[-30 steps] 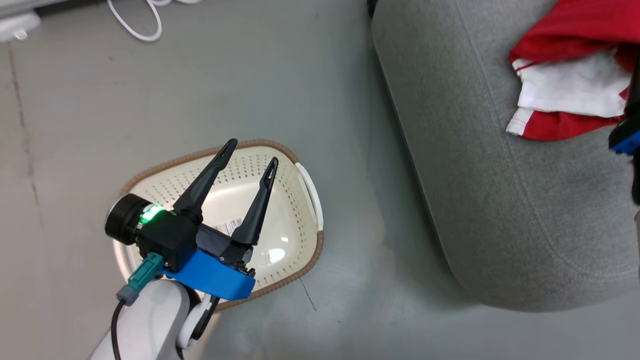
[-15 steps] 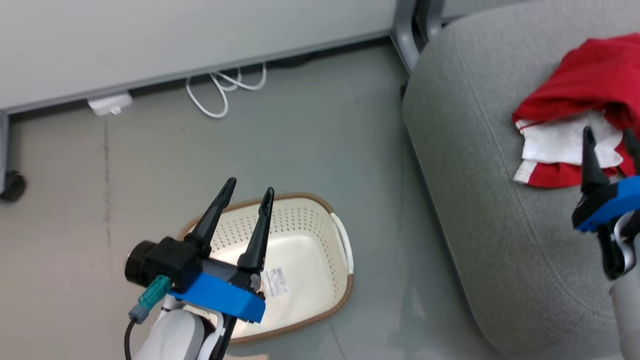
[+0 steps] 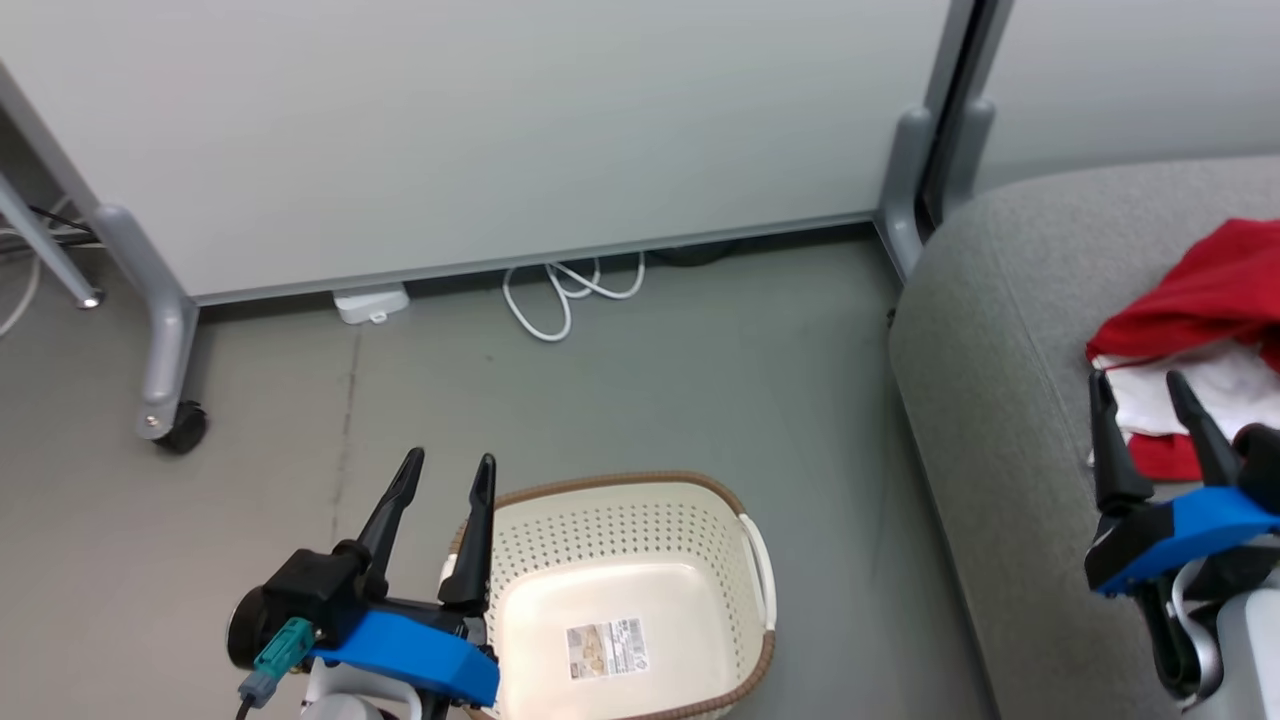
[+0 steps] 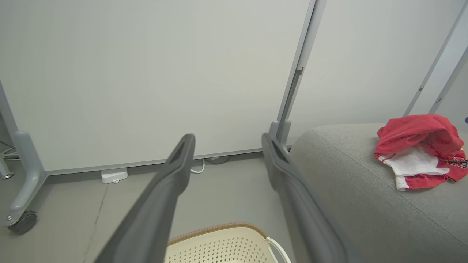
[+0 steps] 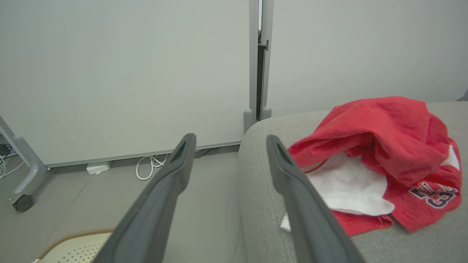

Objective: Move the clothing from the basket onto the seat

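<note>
The clothing (image 3: 1200,330) lies crumpled on the seat (image 3: 1000,380), red with a white inside; it also shows in the left wrist view (image 4: 416,149) and the right wrist view (image 5: 376,160). The basket (image 3: 720,530) stands on the floor left of the seat, nothing in it but a barcode sticker on its bottom. My left gripper (image 3: 447,465) hovers open over the basket's left rim, holding nothing. My right gripper (image 3: 1140,385) stands open at the seat's near side, just short of the clothing, with nothing between its fingers.
A pale partition wall (image 3: 500,130) on grey wheeled legs (image 3: 165,400) runs along the back. A white cable (image 3: 560,295) and a white adapter (image 3: 372,302) lie on the grey floor at its foot. Open floor lies between basket and seat.
The head camera has tilted up, so the wall has come into view and basket and seat have slid down. Both grippers stay open and empty; the right one has come fully into view.
</note>
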Controlling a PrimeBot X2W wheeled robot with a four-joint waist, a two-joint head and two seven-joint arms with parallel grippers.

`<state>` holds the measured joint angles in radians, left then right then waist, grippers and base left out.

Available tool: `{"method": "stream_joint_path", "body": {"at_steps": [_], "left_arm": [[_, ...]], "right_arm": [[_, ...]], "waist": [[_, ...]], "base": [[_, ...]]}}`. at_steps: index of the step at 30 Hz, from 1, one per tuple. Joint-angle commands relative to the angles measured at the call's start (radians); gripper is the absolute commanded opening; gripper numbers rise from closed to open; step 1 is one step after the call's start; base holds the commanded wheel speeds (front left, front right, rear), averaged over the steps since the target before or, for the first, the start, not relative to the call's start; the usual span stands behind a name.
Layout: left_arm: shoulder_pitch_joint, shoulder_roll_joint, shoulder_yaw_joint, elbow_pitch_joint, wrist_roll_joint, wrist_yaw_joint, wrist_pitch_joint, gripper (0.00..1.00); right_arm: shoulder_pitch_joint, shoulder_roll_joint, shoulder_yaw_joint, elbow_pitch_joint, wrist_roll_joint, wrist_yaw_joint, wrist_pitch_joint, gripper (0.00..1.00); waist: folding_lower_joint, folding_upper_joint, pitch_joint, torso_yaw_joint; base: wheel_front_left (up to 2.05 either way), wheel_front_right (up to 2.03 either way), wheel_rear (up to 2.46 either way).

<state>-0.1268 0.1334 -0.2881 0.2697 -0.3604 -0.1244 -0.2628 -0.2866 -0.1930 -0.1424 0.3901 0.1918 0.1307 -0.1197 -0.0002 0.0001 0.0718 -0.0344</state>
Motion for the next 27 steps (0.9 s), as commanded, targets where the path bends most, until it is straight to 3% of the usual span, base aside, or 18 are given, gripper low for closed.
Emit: {"method": "stream_joint_path", "body": {"at_steps": [1,13,27], "left_arm": [[0.016,-0.003,0.018,0.009,0.002,-0.008,-0.003,1.0],[0.039,-0.016,0.098,0.074,-0.009,-0.007,-0.003,1.0],[0.038,-0.005,0.129,0.134,-0.018,-0.007,-0.003,1.0]], "right_arm": [[0.044,0.021,-0.006,-0.046,-0.012,0.0,0.014,1.0],[0.206,0.119,-0.027,-0.262,-0.078,0.0,0.078,1.0],[0.281,0.144,0.001,-0.268,-0.056,0.0,0.061,1.0]], "waist": [[0.0002,-0.0001,-0.031,0.031],[0.0002,-0.0001,-0.072,0.083],[0.0002,-0.0001,-0.087,0.101]], "base": [[0.0,0.0,0.0],[0.0,0.0,0.0],[0.0,0.0,0.0]]}}
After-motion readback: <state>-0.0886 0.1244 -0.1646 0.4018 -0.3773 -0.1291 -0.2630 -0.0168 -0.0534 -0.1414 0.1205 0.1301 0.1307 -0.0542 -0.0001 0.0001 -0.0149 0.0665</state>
